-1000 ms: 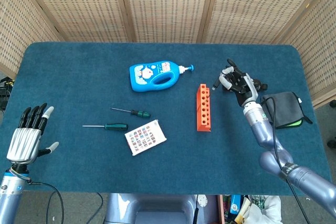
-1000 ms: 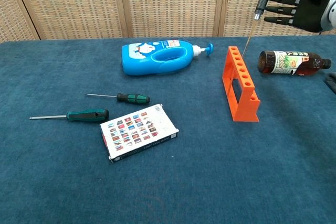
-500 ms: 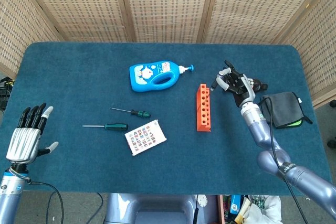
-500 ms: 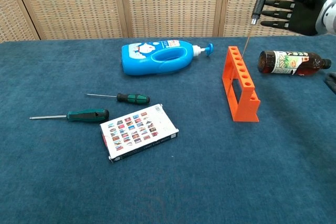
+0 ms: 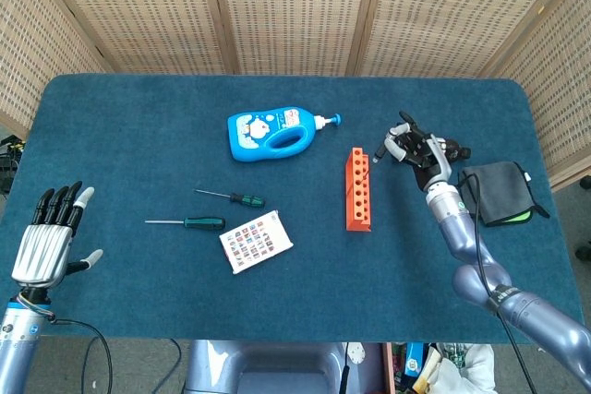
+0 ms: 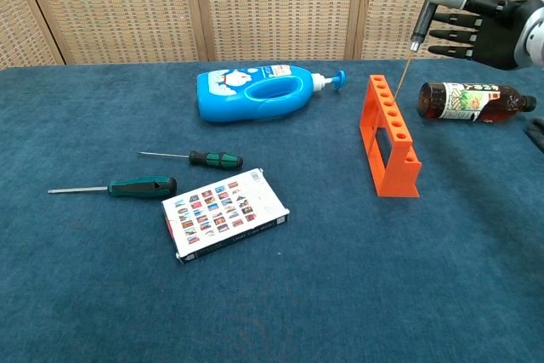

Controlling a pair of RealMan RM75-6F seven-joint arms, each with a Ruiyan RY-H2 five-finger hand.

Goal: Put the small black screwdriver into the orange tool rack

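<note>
While the left hand (image 5: pixel 46 242) is held open with fingers spread at the near-left tabletop (image 5: pixel 129 126) edge, the small black screwdriver (image 6: pixel 418 21) is pinched upright in the right hand (image 6: pixel 476 19), shaft pointing down over the far end of the orange tool rack (image 6: pixel 389 135); whether the tip is in a hole cannot be told. Two green-handled screwdrivers (image 6: pixel 140 185) are laid left of the rack.

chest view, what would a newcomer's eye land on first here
The right hand at the upper right, holding a small black screwdriver almost upright with its thin shaft pointing down at the far end of the orange rack. Next comes the bright blue pump bottle lying on its side at the back of the blue table.
</note>
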